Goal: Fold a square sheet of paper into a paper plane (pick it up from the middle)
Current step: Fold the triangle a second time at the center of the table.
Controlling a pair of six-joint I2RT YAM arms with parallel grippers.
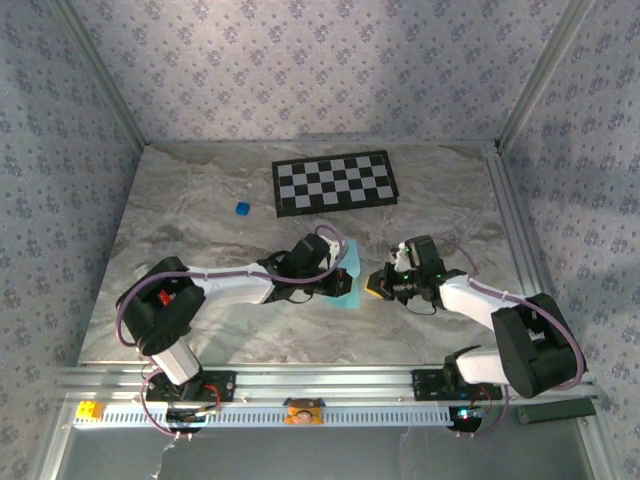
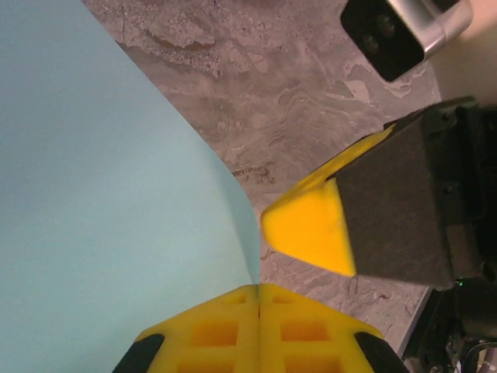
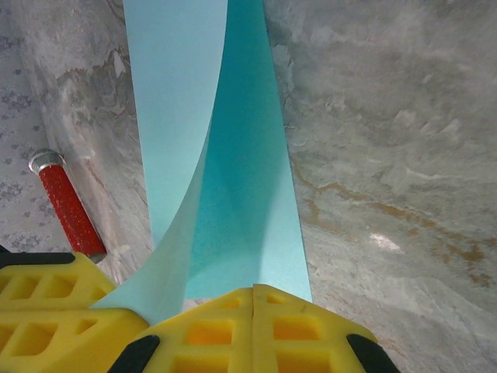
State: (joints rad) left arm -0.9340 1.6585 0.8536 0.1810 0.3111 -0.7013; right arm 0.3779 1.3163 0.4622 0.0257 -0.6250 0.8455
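Observation:
The square sheet of paper [image 1: 348, 292] is light blue and lies mid-table between the two arms. In the left wrist view one part of the paper [image 2: 109, 194] rises in a curve, and its edge runs into the closed seam of my left gripper [image 2: 258, 286], which is shut on it. The right wrist view shows that raised flap [image 3: 167, 256] leading to the left gripper's fingers [image 3: 54, 311], with the rest of the paper [image 3: 245, 171] flat on the table. My right gripper [image 3: 254, 290] is shut, its tip just off the paper's right edge. It does not pinch that edge.
A black-and-white checkerboard [image 1: 334, 183] lies at the back of the marble table [image 1: 200, 200], with a tiny dark-blue cube [image 1: 242, 208] to its left. A red cylinder with a metal cap [image 3: 66, 206] lies left of the paper. Metal rails border the table's right and near edges.

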